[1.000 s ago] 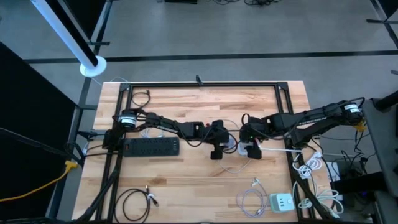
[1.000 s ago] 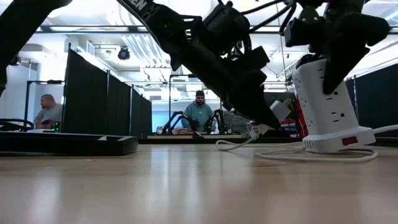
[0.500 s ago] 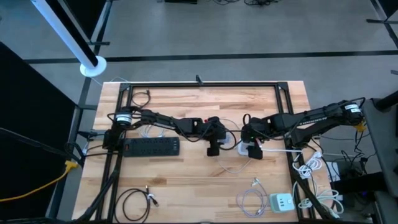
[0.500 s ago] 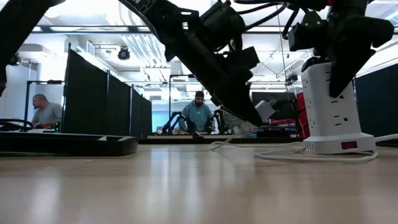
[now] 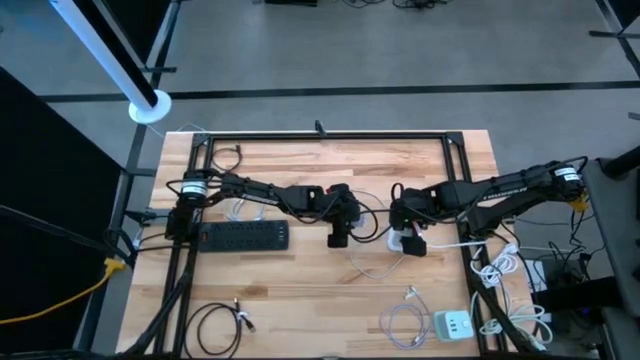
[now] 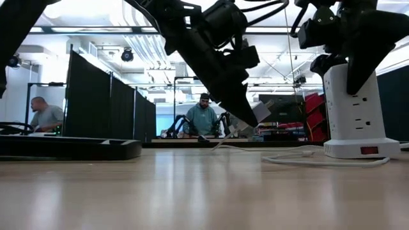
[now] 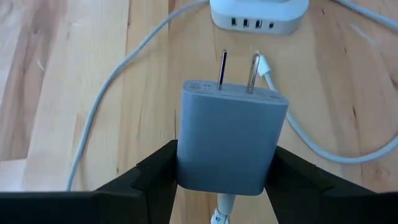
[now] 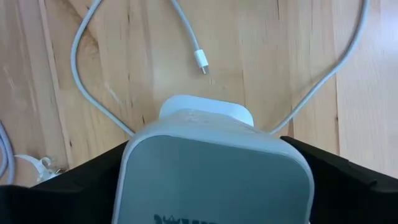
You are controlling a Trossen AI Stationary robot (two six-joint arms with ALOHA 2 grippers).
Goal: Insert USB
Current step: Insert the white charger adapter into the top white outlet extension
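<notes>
My left gripper [image 5: 338,238] is shut on a grey wall charger [image 7: 227,143], whose two prongs [image 7: 236,71] point away from the fingers. In the low view the charger [image 6: 260,114] hangs above the wood. A white power tower [image 6: 356,102] stands on its base at mid-table, to the charger's right. My right gripper [image 5: 407,240] is shut on its upper part. A white block with a row of ports [image 7: 258,12] and a loose white cable end [image 7: 264,65] lie beyond the prongs. My left gripper pinches the charger's two narrow sides [image 7: 183,158] between its two fingers [image 7: 155,171], toward the cable end. The charger is lifted clear of the table. A white cable [image 7: 221,214] leaves its rear between the fingers. My right gripper comes from above, and its two fingers [image 8: 81,183] clasp opposite sides of the tower's top part [image 8: 214,168]. The tower stands upright, its base [image 6: 358,148] on the table.
A black power strip [image 5: 245,236] lies at the table's left. A coiled black cable [image 5: 215,325] and white cables [image 5: 400,322] with a white charging block [image 5: 452,323] lie near the front edge. White cord [image 6: 300,156] loops around the tower. People [image 6: 204,118] sit beyond the table.
My left gripper has carried the charger toward the table's left, away from the tower, still clear of the wood. My right gripper has shifted the tower a little toward the table's right and brought it from a slight tilt to upright.
</notes>
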